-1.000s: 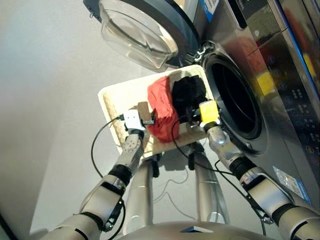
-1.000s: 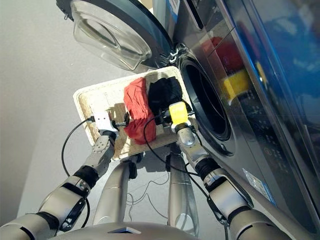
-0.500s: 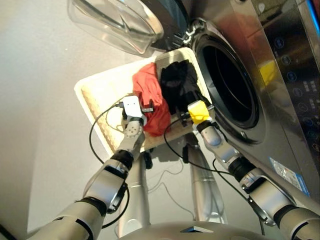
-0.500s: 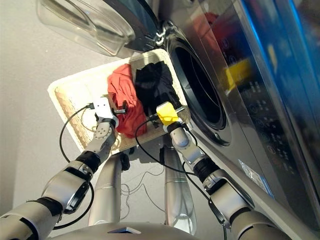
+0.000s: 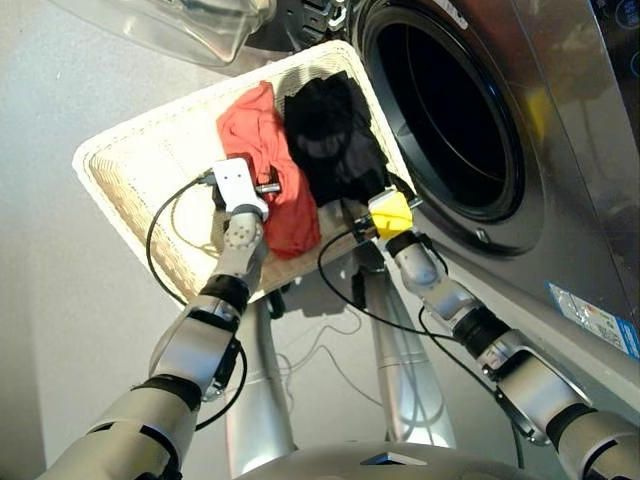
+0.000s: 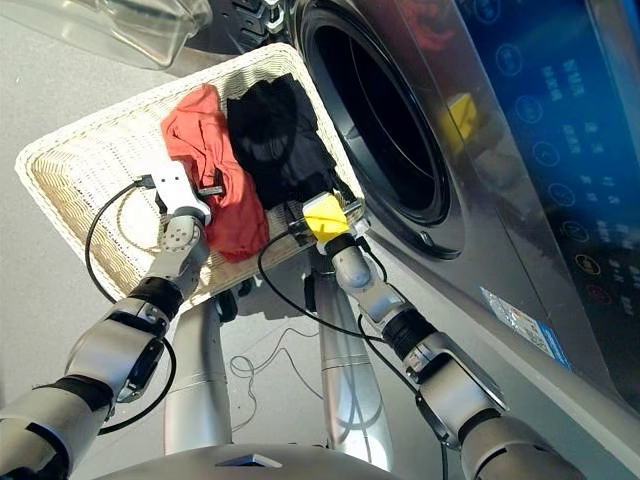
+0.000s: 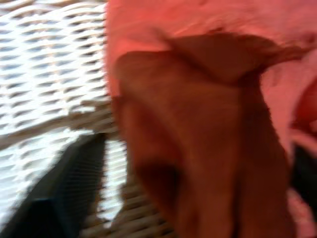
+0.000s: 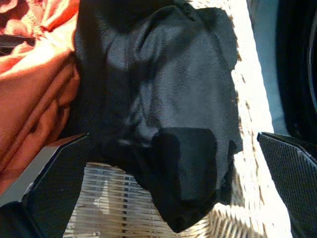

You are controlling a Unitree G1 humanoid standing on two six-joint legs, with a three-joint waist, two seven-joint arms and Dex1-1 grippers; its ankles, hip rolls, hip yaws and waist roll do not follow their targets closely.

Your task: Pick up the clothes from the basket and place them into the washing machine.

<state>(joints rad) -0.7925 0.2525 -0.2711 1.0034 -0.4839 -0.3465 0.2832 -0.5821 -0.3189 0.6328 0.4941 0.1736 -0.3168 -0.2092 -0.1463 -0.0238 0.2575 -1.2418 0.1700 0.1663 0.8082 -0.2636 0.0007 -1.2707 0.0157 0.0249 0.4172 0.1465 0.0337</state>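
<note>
1. Left gripper reached into the basket, its fingers spread to either side of the red-orange garment; in the left wrist view the cloth bunched between the two black fingers, and the pictures did not show whether they pressed on it.
2. Right gripper hovered at the near end of the black garment, fingers released and set wide apart, with the cloth lying between them but not clamped.
3. A black cable looped from the left wrist across the basket's woven bottom.
4. The two garments lay side by side and touching, in the half of the basket nearer the machine; no navy garment could be made out.
5. The basket's right rim stood just beside the washing machine, below its open porthole.
6. The glass door was swung open beyond the basket.
</note>
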